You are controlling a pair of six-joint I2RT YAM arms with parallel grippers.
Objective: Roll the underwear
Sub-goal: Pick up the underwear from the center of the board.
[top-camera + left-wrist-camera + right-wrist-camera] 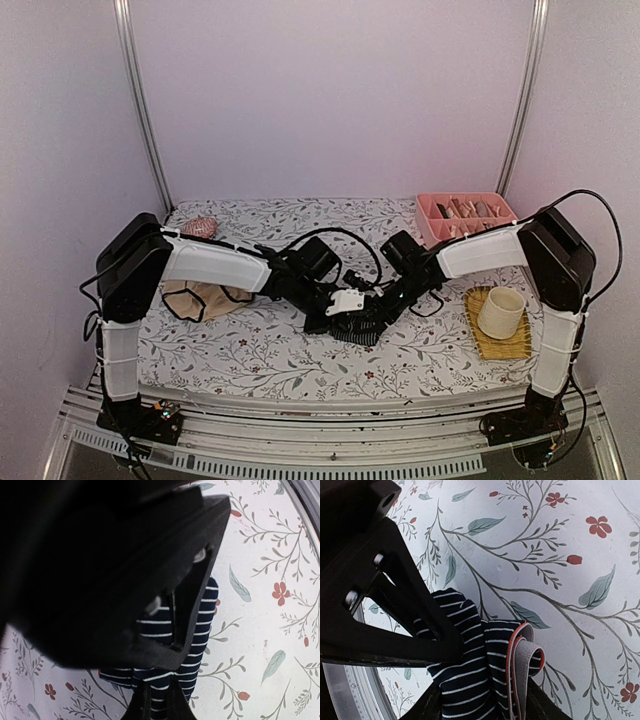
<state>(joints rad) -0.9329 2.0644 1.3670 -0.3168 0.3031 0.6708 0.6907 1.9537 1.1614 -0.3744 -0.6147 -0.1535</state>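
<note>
Two end effectors meet on the navy brief (354, 330), which lies bunched near the middle of the worktop (250, 355), toward its front edge. The beige brief (200, 298) lies near the left edge, apart from both.

The left end effector (157, 707) is narrow, pinching striped cloth. The right end effector (485, 712) has its jaws half-wide astride the rolled end, with the red-edged waistband (517, 655) curled inside. Whether they press cannot be told.

Recommended: the left anchors the cloth low against the worktop. The right takes the whole coil, not one layer, and turns it evenly under light tension.

Both forearms angle inward from the side edges, wrists pitched steeply down.
</note>
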